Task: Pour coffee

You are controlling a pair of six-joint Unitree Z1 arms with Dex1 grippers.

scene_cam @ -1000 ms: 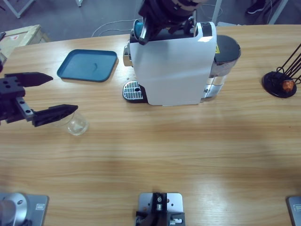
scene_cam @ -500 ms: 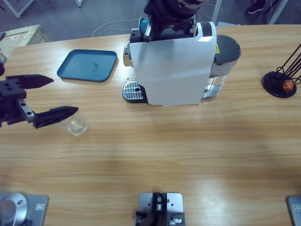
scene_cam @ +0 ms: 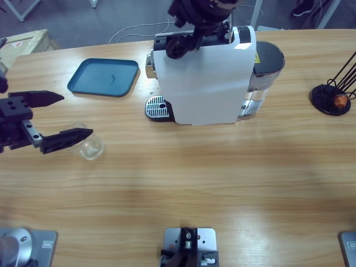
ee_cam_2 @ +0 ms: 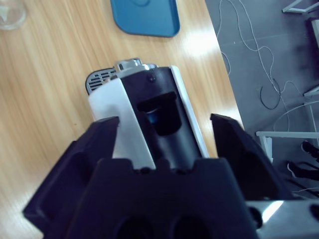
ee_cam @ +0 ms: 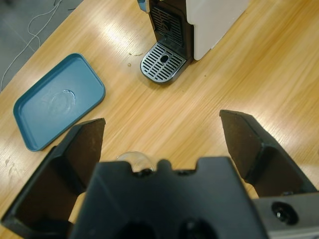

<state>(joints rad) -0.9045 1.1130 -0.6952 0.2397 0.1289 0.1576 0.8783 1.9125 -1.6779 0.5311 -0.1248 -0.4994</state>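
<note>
Fingers of left gripper (scene_cam: 58, 117) are spread wide, nothing between them, low at worktop's left edge. Its lower finger tip sits just beside a small clear glass tumbler (scene_cam: 90, 148) standing upright on the long wooden worktop (scene_cam: 222, 178); can't tell if they touch. In left wrist view, gripper (ee_cam: 159, 134) shows only the tumbler's rim (ee_cam: 133, 160) peeking above its black body. No coffee visible in tumbler or elsewhere.

Right gripper (scene_cam: 192, 25), fingers also spread, hangs over top of white boxy capsule coffee machine w/ black top (scene_cam: 206, 78) at far middle. Right wrist view looks down past gripper (ee_cam_2: 164, 129) into machine's open black slot (ee_cam_2: 159, 114), something blue inside. Machine's grey perforated drip grate (scene_cam: 157, 107) faces left.

Teal rounded rectangular tray (scene_cam: 104, 77) lies far left. Black wire capsule stand (scene_cam: 334, 94) far right, orange capsule (scene_cam: 340, 100) at its base.
</note>
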